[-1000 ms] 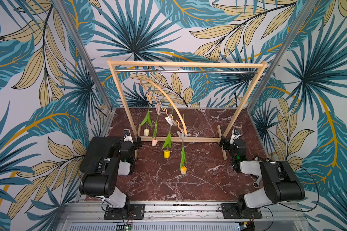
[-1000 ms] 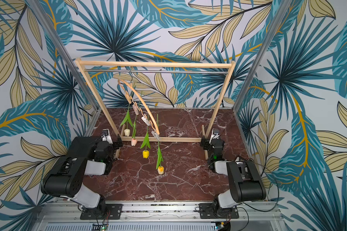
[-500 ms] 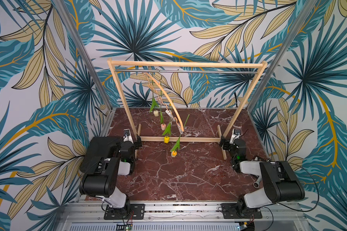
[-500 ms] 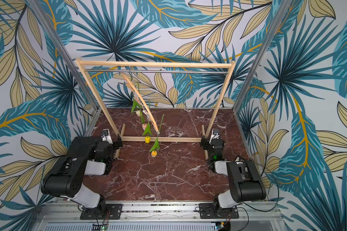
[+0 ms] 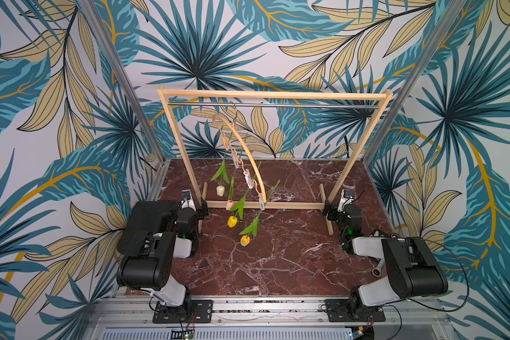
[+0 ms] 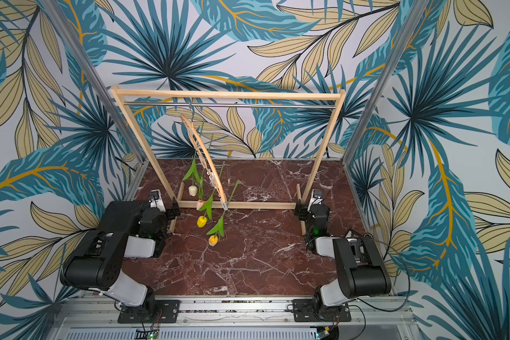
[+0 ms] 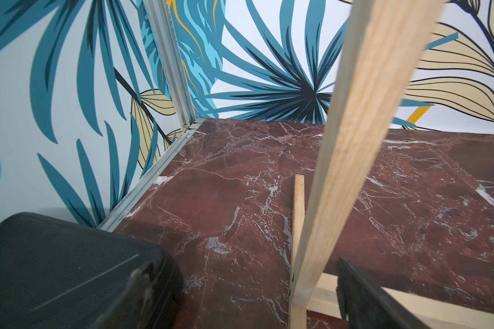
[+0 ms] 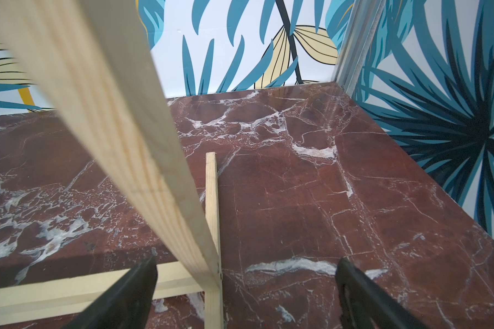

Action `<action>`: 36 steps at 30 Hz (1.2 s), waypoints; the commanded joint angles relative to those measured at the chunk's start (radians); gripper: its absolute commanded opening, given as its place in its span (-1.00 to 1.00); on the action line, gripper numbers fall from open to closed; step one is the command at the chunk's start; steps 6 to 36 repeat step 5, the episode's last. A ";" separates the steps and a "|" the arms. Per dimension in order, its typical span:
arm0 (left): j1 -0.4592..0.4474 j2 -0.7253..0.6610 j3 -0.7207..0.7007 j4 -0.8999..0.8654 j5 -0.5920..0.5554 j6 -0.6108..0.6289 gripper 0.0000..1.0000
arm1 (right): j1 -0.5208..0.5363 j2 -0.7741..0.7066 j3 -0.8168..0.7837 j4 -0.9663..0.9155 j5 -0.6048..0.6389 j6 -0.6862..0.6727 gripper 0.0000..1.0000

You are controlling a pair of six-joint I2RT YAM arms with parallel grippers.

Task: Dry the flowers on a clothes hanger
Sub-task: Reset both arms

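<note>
The clothes hanger (image 5: pixel 252 156) is hung by its hook on the metal rod (image 5: pixel 292 105) of the wooden rack (image 5: pixel 271 94), toward the robot's left; the flowers (image 5: pixel 239 206) are clipped to it heads down, above the marble table (image 5: pixel 277 259); the left gripper (image 7: pixel 251 273) and the right gripper (image 8: pixel 246 265) are seen low at the rack's feet, jaws spread wide, nothing gripped; a rack post is seen between each pair.

Flowers (image 5: pixel 241 206) beneath hanger (image 5: pixel 253 160) on rack (image 5: pixel 273 95)

We see our right gripper (image 8: pixel 246 284) in the foreground, jaws spread wide, post (image 8: pixel 111 128) slanting across frame centre, foot (image 8: pixel 211 185) on marble table (image 8: pixel 325 199), leafy wallpaper (image 8: pixel 240 57) in the background.
</note>
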 commanded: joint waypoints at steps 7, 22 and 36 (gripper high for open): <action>0.009 -0.002 -0.010 0.023 0.009 0.002 1.00 | 0.002 -0.007 -0.007 0.015 -0.013 -0.020 0.99; 0.009 -0.002 -0.010 0.023 0.009 0.002 1.00 | 0.002 -0.007 -0.007 0.015 -0.013 -0.020 0.99; 0.009 -0.002 -0.010 0.023 0.009 0.002 1.00 | 0.002 -0.007 -0.007 0.015 -0.013 -0.020 0.99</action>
